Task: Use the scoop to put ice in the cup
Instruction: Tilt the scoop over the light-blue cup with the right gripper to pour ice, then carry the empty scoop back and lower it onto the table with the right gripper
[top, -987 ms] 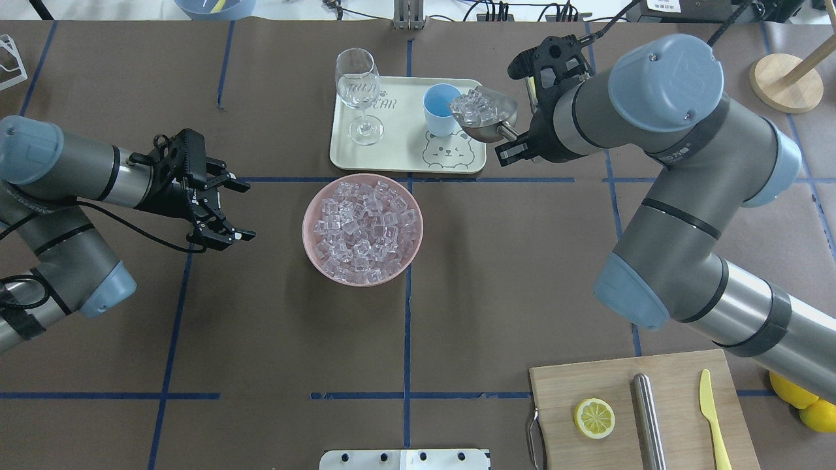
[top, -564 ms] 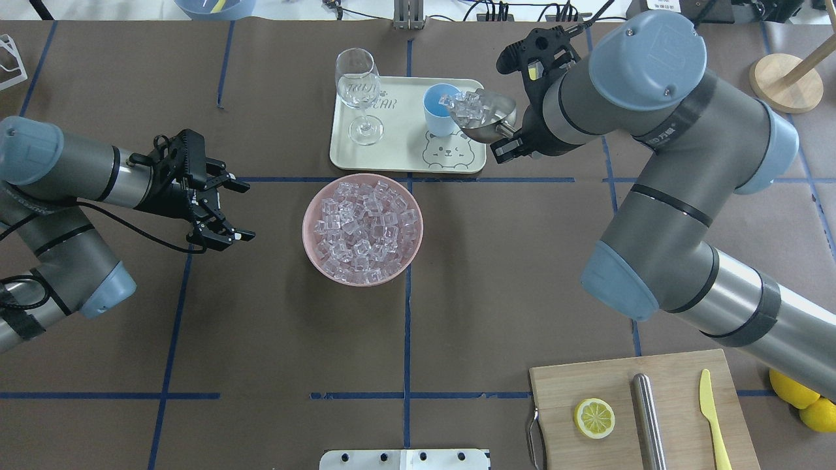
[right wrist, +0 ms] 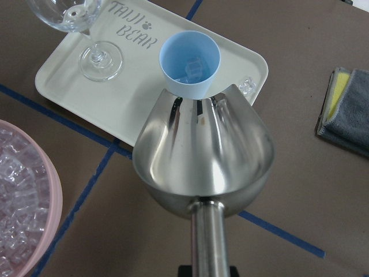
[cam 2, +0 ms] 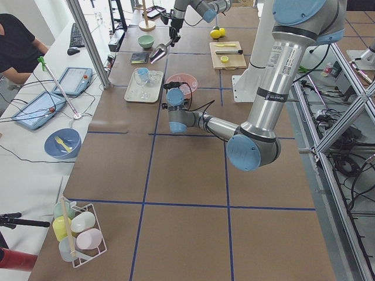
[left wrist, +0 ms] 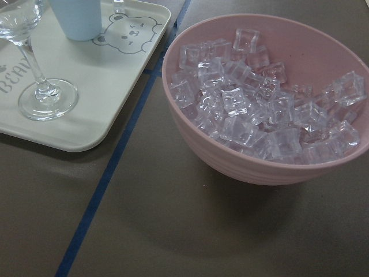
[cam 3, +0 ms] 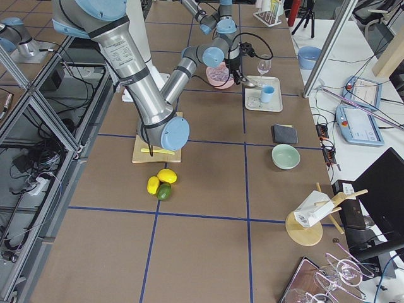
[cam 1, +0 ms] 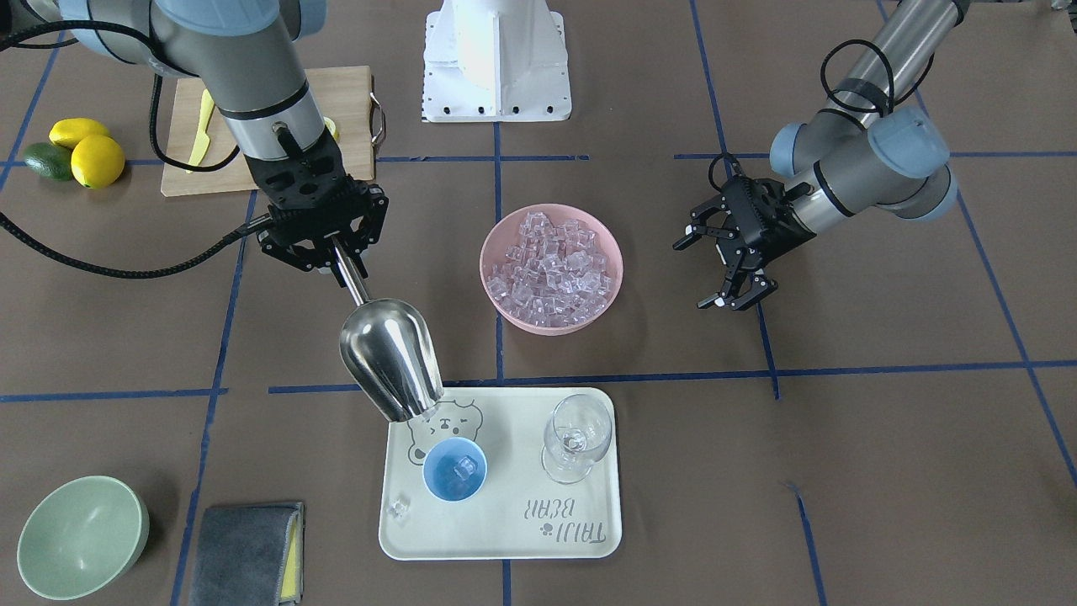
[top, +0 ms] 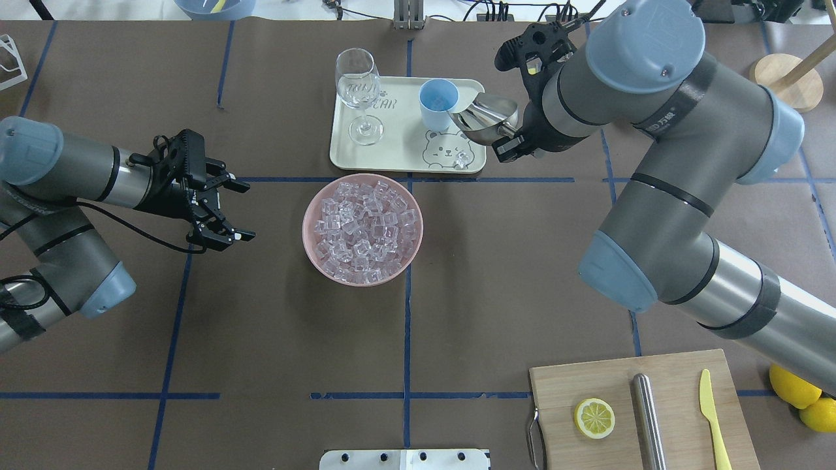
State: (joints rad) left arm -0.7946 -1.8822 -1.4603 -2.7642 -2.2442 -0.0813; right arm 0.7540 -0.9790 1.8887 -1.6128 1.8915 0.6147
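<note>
My right gripper (cam 1: 334,250) is shut on the thin handle of the steel scoop (cam 1: 391,358). The scoop is tipped mouth-down, its lip right over the rim of the light-blue cup (cam 1: 454,470) on the cream tray (cam 1: 505,421). In the right wrist view the scoop (right wrist: 202,150) is empty inside, and clear ice (right wrist: 193,68) lies in the cup (right wrist: 214,53). Two stray cubes lie on the tray beside the cup. A pink bowl (top: 313,203) holds many ice cubes (top: 362,228). My left gripper (top: 243,211) hangs open and empty, left of the bowl.
A wine glass (top: 358,85) stands on the tray left of the cup. A cutting board (top: 679,418) carries a lemon half, steel rod and yellow knife at the near right. A green bowl (cam 1: 80,534) and grey cloth (cam 1: 244,551) sit right of the tray.
The scoop has tipped further down at the cup and its ice has slid out. Ice now lies in the cup and two cubes on the tray. The left arm has not moved.
</note>
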